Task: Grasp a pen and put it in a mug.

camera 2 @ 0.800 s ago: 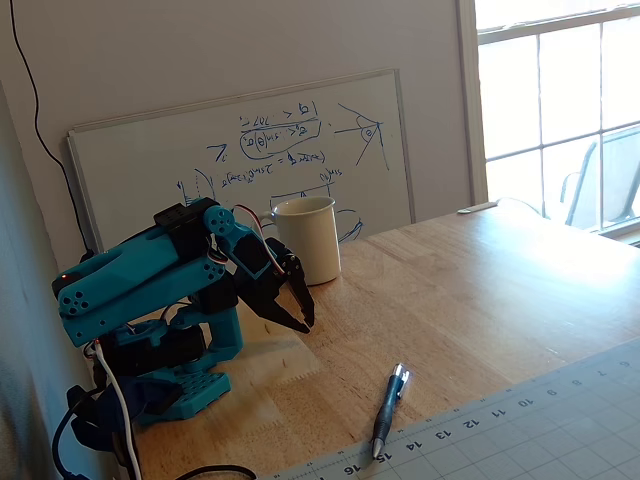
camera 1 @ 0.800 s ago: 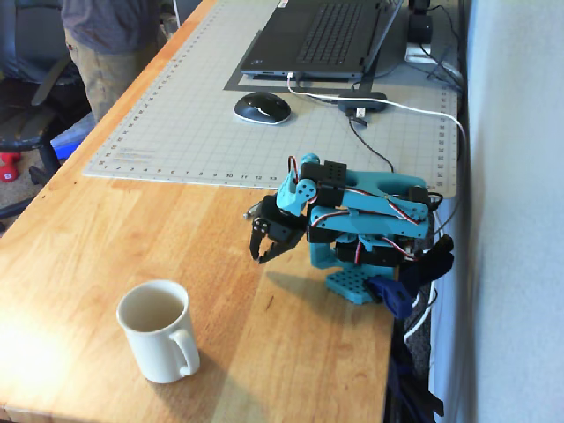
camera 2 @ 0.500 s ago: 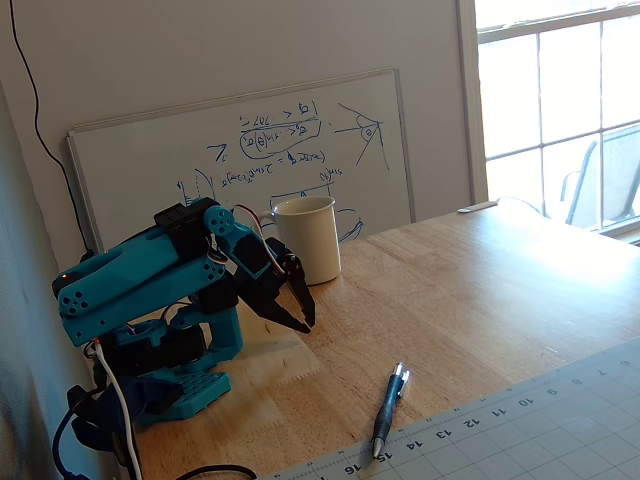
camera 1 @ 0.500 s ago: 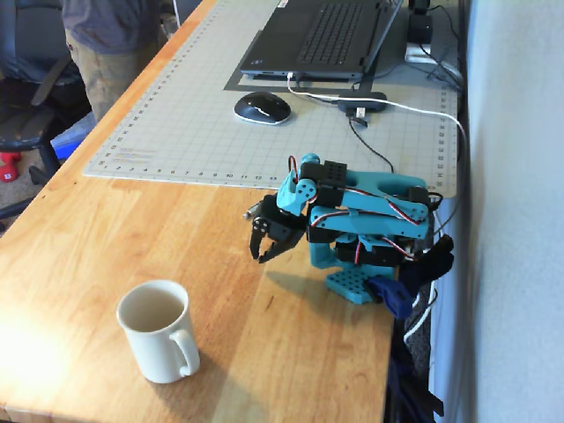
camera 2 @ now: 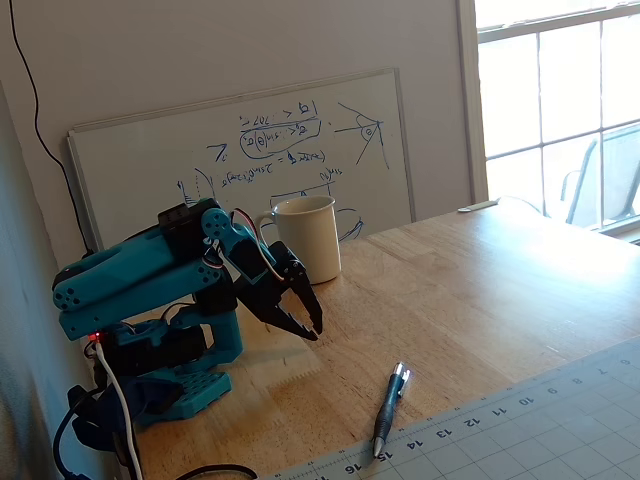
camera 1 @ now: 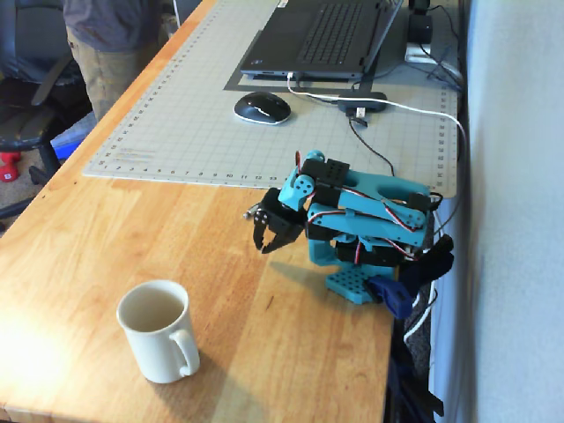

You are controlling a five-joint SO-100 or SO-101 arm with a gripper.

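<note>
In a fixed view from above the desk, my gripper (camera 1: 267, 245) hangs over the wooden table (camera 1: 132, 238) with its jaws a little apart and nothing between them. The mug (camera 1: 157, 330) stands upright nearer the camera than my gripper, well apart from it.

In a fixed view from table level, the pen (camera 2: 390, 409) lies flat in front of the mug (camera 2: 307, 238), touching the cutting mat (camera 2: 560, 420). My gripper (camera 2: 312, 327) is between mug and pen, narrowly parted and empty.
</note>
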